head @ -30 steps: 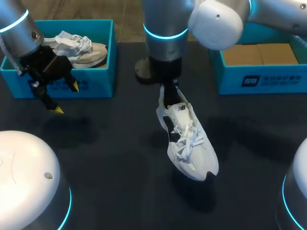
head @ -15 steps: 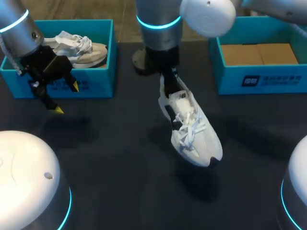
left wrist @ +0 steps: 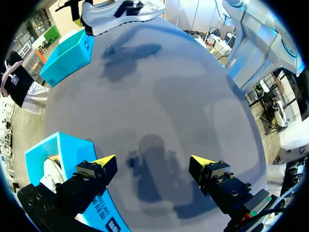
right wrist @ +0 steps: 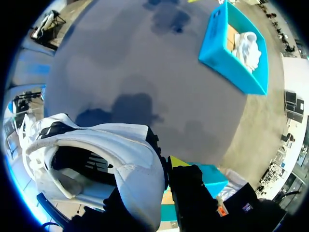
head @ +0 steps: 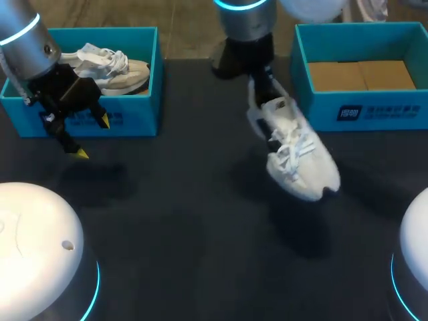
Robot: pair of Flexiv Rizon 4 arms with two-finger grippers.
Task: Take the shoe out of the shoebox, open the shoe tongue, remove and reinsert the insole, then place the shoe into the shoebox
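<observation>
- shoe (head: 297, 157) hangs by its heel from your right gripper (head: 259, 90). in the right wrist view the fingers sit either side of the heel collar, clamped on it, with the toe pointing down and away.
- over the last second your right arm has swung it from the middle of the table (head: 187, 221) toward the right. it now hangs clear of the surface, its shadow lying apart from it, just beside the right shoebox (head: 361, 107).
- that box shows only a cardboard liner (head: 361, 75), so i judge you are on the final step, putting the shoe back. it still has to be lifted over the near wall and lowered in.
- your left gripper (head: 91, 137) has not moved. its yellow tips stand wide apart on nothing, in front of the left shoebox (head: 144, 80), where a second shoe (head: 110, 67) lies.
</observation>
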